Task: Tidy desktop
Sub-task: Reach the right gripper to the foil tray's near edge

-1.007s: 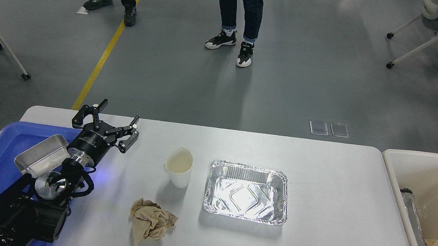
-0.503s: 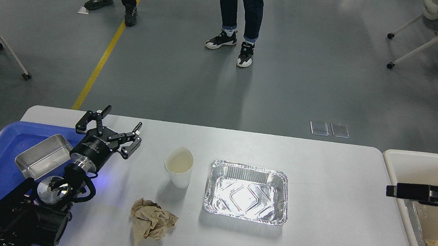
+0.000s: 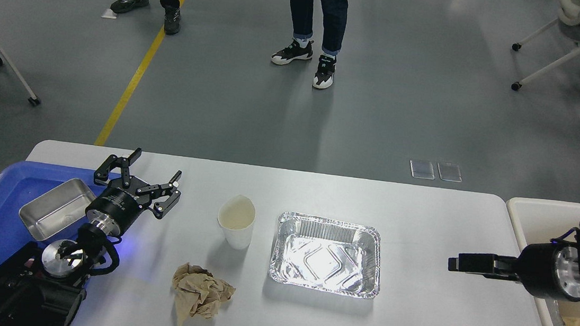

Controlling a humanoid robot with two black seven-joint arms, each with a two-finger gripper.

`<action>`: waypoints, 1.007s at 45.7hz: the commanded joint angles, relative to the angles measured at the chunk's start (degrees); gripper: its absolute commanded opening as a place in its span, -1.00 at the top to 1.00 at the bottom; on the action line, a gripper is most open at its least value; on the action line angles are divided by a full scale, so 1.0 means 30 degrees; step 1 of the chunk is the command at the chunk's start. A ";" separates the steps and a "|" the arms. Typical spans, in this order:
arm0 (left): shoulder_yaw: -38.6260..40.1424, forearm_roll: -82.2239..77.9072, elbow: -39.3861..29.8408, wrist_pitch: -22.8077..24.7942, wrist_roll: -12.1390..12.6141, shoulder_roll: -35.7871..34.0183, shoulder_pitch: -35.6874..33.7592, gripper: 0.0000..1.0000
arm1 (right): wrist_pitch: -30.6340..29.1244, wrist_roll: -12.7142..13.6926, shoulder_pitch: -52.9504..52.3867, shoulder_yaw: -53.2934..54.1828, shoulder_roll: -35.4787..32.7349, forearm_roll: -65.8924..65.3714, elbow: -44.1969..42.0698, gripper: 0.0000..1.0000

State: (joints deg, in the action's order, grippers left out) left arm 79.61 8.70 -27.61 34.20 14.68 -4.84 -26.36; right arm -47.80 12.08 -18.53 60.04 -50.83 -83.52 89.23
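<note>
Since the earlier frame right end effector (image 3: 453,264) has swung in from right edge toward frame centre, seen edge-on, can't tell if open or closed; left end effector (image 3: 149,181) barely shifted, fingers spread, empty, at left. Worktop (image 3: 439,220) fills lower frame, carrying paper cup (image 3: 236,226), crumpled brown paper (image 3: 199,294), foil tray (image 3: 326,254). Likely next: right arm takes the foil tray; best to pinch its near right rim lightly, thin foil buckles, then carry to cream bin (image 3: 530,207) lower right
</note>
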 commanded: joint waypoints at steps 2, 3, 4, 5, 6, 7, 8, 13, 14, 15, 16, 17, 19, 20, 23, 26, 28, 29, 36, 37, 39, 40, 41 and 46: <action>0.0006 0.0029 0.0004 0.0055 -0.0001 -0.0553 0.0085 -0.94 | -0.0003 0.0015 -0.1528 -0.1377 0.1354 -0.0079 -0.1264 -1.00; 0.0006 0.0029 0.0004 0.0055 -0.0001 -0.0641 0.0085 -0.94 | -0.0003 0.0015 -0.1703 -0.1582 0.1618 -0.0080 -0.1469 -1.00; 0.0006 0.0000 0.0004 0.0055 -0.0030 -0.0729 0.0143 -0.94 | -0.0003 0.0044 -0.1850 -0.1787 0.1853 -0.0109 -0.1674 -1.00; 0.0006 0.0029 0.0004 0.0084 -0.0030 -0.0846 0.0172 -0.94 | -0.0003 0.0045 -0.2026 -0.2021 0.2058 -0.0109 -0.1879 -1.00; 0.0006 0.0029 0.0004 0.0084 -0.0030 -0.0963 0.0173 -0.94 | -0.0003 0.0045 -0.2172 -0.2197 0.2292 -0.0109 -0.2084 -1.00; 0.0006 0.0029 0.0004 0.0113 -0.0001 -0.1023 0.0202 -0.94 | -0.0003 0.0045 -0.2319 -0.2373 0.2468 -0.0167 -0.2231 -1.00; 0.0006 0.0029 0.0004 0.0113 -0.0001 -0.1081 0.0202 -0.94 | -0.0003 0.0045 -0.2465 -0.2549 0.2644 -0.0196 -0.2349 -1.00; 0.0006 0.0029 0.0004 0.0230 -0.0001 -0.1316 0.0290 -0.94 | -0.0003 0.0045 -0.2876 -0.3136 0.3523 -0.0840 -0.2905 -1.00; 0.0006 0.0029 0.0004 0.0231 -0.0001 -0.1345 0.0290 -0.94 | -0.0003 0.0045 -0.2906 -0.3166 0.3728 -0.0928 -0.3139 -1.00; 0.0006 0.0029 0.0004 0.0289 -0.0001 -0.1374 0.0290 -0.94 | -0.0003 0.0045 -0.2906 -0.3224 0.3962 -0.1045 -0.3315 -1.00; 0.0006 0.0029 0.0004 0.0347 -0.0001 -0.1375 0.0290 -0.94 | -0.0003 0.0074 -0.2935 -0.3225 0.4196 -0.1104 -0.3520 -1.00; 0.0006 0.0029 0.0004 0.0348 -0.0030 -0.1375 0.0261 -0.94 | -0.0003 0.0045 -0.2965 -0.3254 0.4431 -0.1192 -0.3696 -1.00; 0.0006 0.0029 0.0004 0.0435 -0.0030 -0.1375 0.0232 -0.94 | -0.0003 0.0045 -0.3110 -0.3254 0.4871 -0.1280 -0.4018 -1.00; 0.0035 0.0029 0.0004 0.0494 -0.0030 -0.1375 0.0202 -0.94 | -0.0003 0.0074 -0.3198 -0.3254 0.5047 -0.1281 -0.4165 -1.00; 0.0035 0.0029 0.0004 0.0582 -0.0030 -0.1375 0.0202 -0.94 | -0.0003 0.0045 -0.3345 -0.3371 0.5253 -0.1368 -0.4488 -1.00; 0.0093 0.0029 0.0004 0.0641 -0.0030 -0.1346 0.0173 -0.94 | -0.0003 0.0074 -0.3404 -0.3429 0.5283 -0.1369 -0.4577 -1.00; 0.0182 0.0029 0.0004 0.0670 -0.0030 -0.1316 0.0173 -0.94 | -0.0003 0.0045 -0.3433 -0.3488 0.5283 -0.1369 -0.4606 -1.00; 0.0298 0.0058 0.0004 0.0728 -0.0030 -0.1287 0.0202 -0.94 | -0.0003 0.0074 -0.3463 -0.3546 0.5283 -0.1369 -0.4606 -1.00; 0.0416 0.0234 0.0003 0.1548 -0.0030 -0.1052 0.0202 -0.94 | -0.0003 0.0045 -0.3580 -0.3664 0.5399 -0.1369 -0.4811 -1.00; 0.0445 0.0292 -0.0025 0.1636 -0.0030 -0.1023 0.0202 -0.94 | -0.0003 0.0045 -0.3551 -0.3664 0.5458 -0.1369 -0.4898 -1.00; 0.0620 0.0322 -0.0055 0.1870 -0.0001 -0.0994 0.0231 -0.94 | -0.0003 0.0045 -0.3551 -0.3693 0.5575 -0.1369 -0.5015 -1.00; 0.0766 0.0322 -0.0084 0.2016 -0.0001 -0.0994 0.0260 -0.94 | -0.0003 0.0074 -0.3580 -0.3693 0.5634 -0.1369 -0.5074 -1.00; 0.0942 0.0380 -0.0084 0.2134 -0.0001 -0.0965 0.0261 -0.94 | -0.0003 0.0045 -0.3580 -0.3693 0.5692 -0.1369 -0.5133 -1.00; 0.1675 0.0586 -0.0143 0.3041 0.0057 -0.0585 0.0261 -0.94 | -0.0003 0.0045 -0.3551 -0.3722 0.6131 -0.1369 -0.5309 -1.00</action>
State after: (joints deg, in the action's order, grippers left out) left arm 82.82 10.00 -27.86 41.12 14.60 -7.62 -25.61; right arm -47.81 12.26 -29.23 48.97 -33.57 -87.63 73.75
